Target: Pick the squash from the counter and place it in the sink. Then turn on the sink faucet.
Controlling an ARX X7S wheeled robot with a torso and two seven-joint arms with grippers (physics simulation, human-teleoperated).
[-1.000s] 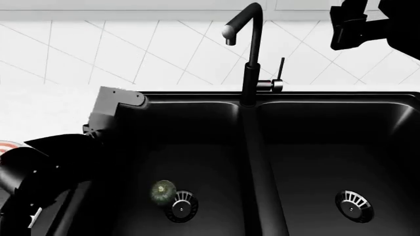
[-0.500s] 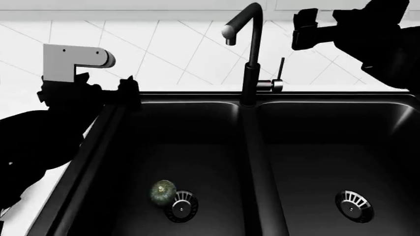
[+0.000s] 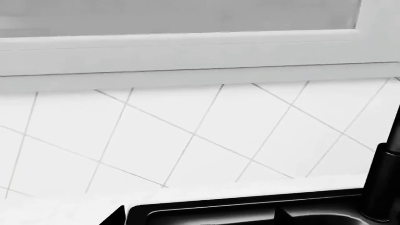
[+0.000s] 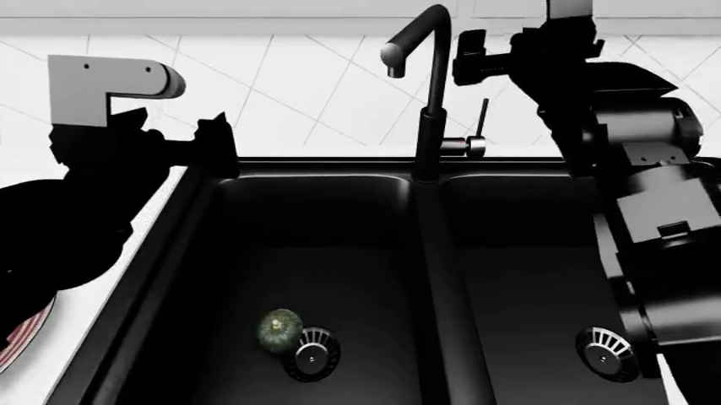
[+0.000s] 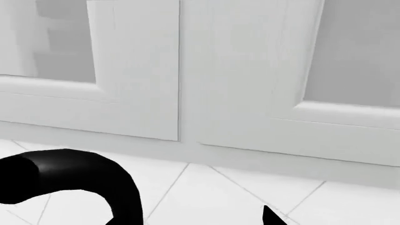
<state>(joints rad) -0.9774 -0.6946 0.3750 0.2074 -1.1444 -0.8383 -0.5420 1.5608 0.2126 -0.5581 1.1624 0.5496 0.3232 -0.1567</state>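
Low in the frame's left half, the squash (image 4: pixel 279 328) sits in the sink (image 4: pixel 338 181) beside a drain (image 4: pixel 310 353). Farther back, the right tool (image 4: pixel 471 56), grip state unclear, hangs above the lever (image 4: pixel 482 126); descending off-line could bump the faucet (image 4: pixel 431 93). The left tool (image 4: pixel 214 143), also unreadable, hovers over the bench (image 4: pixel 67 359) edge.

Squash (image 4: pixel 279 329) beside left sink (image 4: pixel 338 181) drain
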